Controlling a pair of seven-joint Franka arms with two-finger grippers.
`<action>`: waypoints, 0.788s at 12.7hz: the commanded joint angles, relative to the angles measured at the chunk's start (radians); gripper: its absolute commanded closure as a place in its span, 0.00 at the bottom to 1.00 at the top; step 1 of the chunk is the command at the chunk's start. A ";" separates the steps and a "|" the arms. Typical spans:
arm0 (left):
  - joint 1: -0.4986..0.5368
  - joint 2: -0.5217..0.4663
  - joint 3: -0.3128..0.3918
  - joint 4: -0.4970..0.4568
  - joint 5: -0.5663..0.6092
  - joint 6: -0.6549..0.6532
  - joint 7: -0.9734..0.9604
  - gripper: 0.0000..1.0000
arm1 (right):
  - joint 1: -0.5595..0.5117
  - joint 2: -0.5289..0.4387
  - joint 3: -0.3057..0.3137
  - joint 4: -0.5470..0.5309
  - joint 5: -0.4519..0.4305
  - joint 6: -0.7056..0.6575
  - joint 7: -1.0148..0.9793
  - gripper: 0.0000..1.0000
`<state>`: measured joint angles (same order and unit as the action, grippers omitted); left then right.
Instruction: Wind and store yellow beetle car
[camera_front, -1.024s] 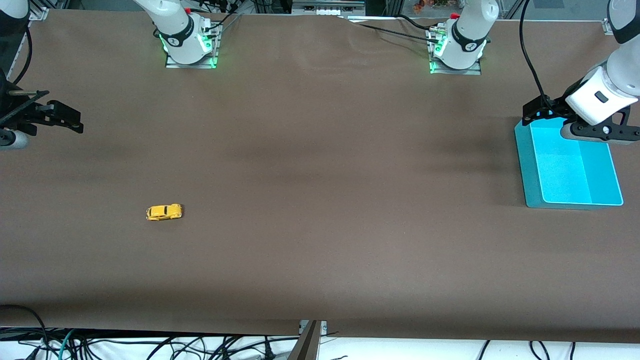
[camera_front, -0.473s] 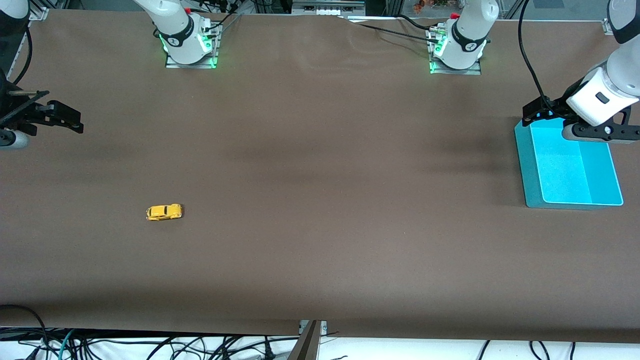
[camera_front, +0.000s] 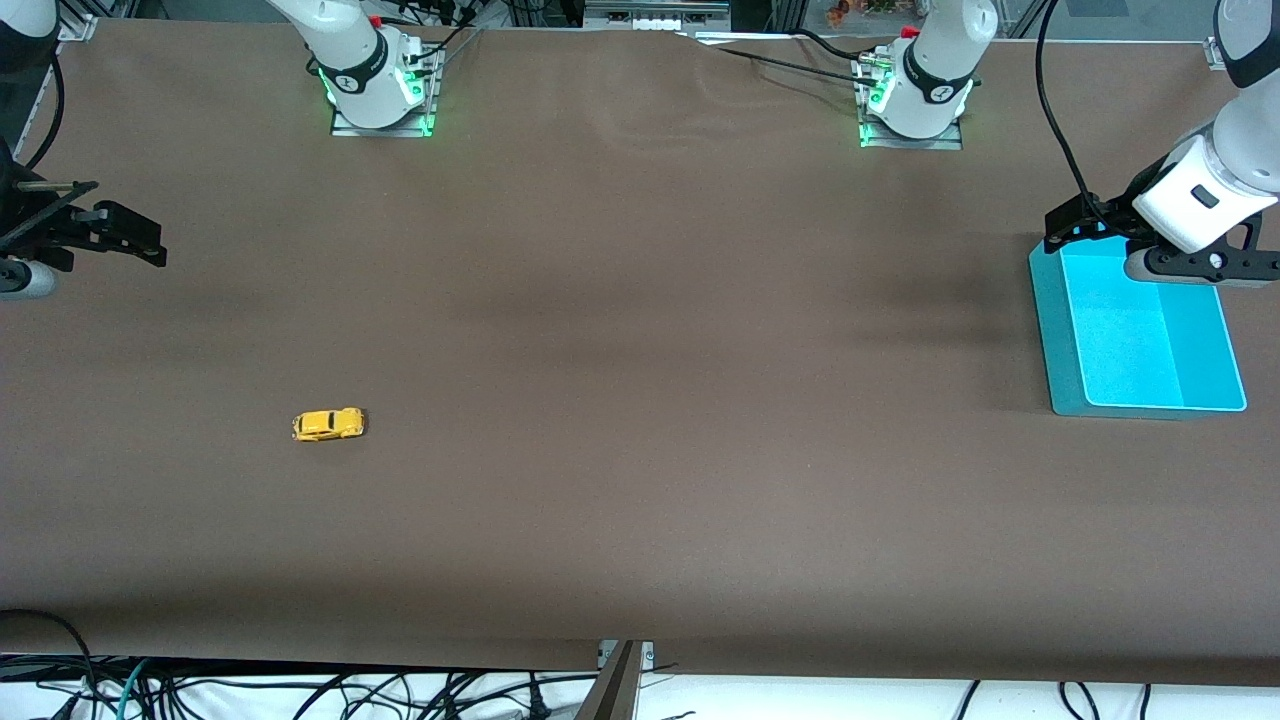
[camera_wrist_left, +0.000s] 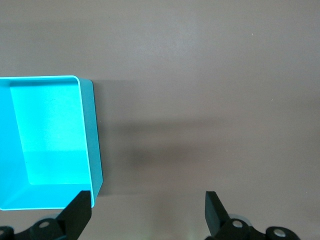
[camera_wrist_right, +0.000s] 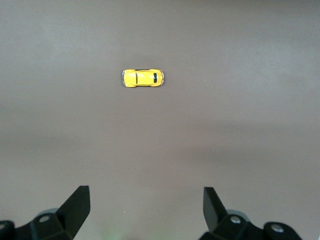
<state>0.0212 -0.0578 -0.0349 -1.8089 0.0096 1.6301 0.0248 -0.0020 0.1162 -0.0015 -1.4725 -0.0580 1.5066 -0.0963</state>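
While the yellow beetle car (camera_front: 328, 425) lies untouched on the tabletop (camera_front: 640, 400) toward the right arm's end, the right tool (camera_wrist_right: 145, 210) is held spread and empty above the tabletop's edge there. For a clean pickup, it should be lowered squarely over the car's narrow sides. The teal bin (camera_front: 1140, 335) is overhung at the left arm's end by the waiting left tool (camera_wrist_left: 149, 215), likewise spread and empty.

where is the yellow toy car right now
The yellow toy car sits alone on the brown table toward the right arm's end, nearer the front camera than the open right gripper.
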 joint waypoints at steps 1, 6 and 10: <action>-0.001 -0.004 -0.002 -0.001 0.009 -0.006 -0.011 0.00 | -0.012 0.003 0.003 0.014 0.009 -0.002 -0.020 0.00; 0.002 -0.002 -0.002 -0.007 0.009 -0.006 -0.011 0.00 | -0.012 0.003 0.003 0.014 0.009 -0.002 -0.020 0.00; 0.000 -0.002 -0.002 -0.007 0.009 -0.006 -0.011 0.00 | -0.010 0.006 0.005 0.009 0.014 -0.003 -0.004 0.00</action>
<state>0.0212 -0.0558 -0.0349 -1.8137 0.0096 1.6301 0.0247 -0.0026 0.1170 -0.0015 -1.4725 -0.0580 1.5073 -0.0963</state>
